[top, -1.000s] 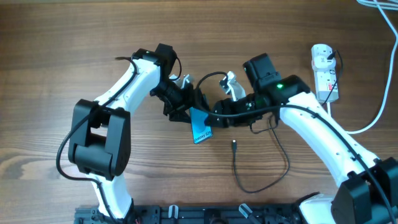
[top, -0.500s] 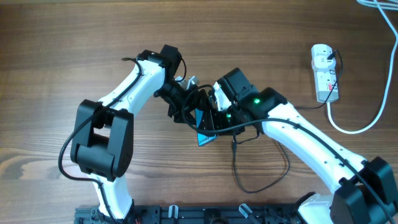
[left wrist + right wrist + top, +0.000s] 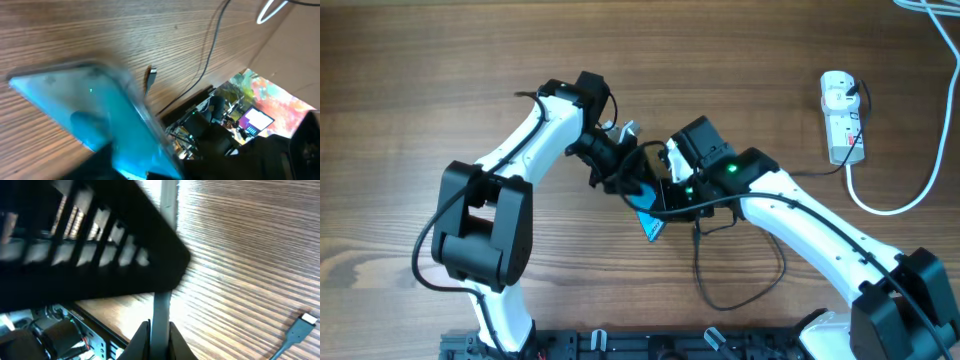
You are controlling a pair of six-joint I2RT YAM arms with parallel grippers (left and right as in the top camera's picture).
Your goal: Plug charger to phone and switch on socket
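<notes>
We are steadying the phone [image 3: 650, 222]: right fingers [image 3: 140, 344] pinching its thin edge, left fingers [image 3: 100, 162] we cannot tell. Next, we judge, the charger connector [image 3: 300, 327], lying near the right fingers, needs grasping.

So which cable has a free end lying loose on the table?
The thin black charger cable: its connector tip lies unplugged on the table beside the phone. The thick white cord leaves the socket and runs out of frame.

One phone [image 3: 650, 222]; one charger [image 3: 698, 262]; one socket [image 3: 840, 120]; one thick white cord [image 3: 890, 212]; two arms: left arm [image 3: 535, 130], right arm [image 3: 820, 215].
</notes>
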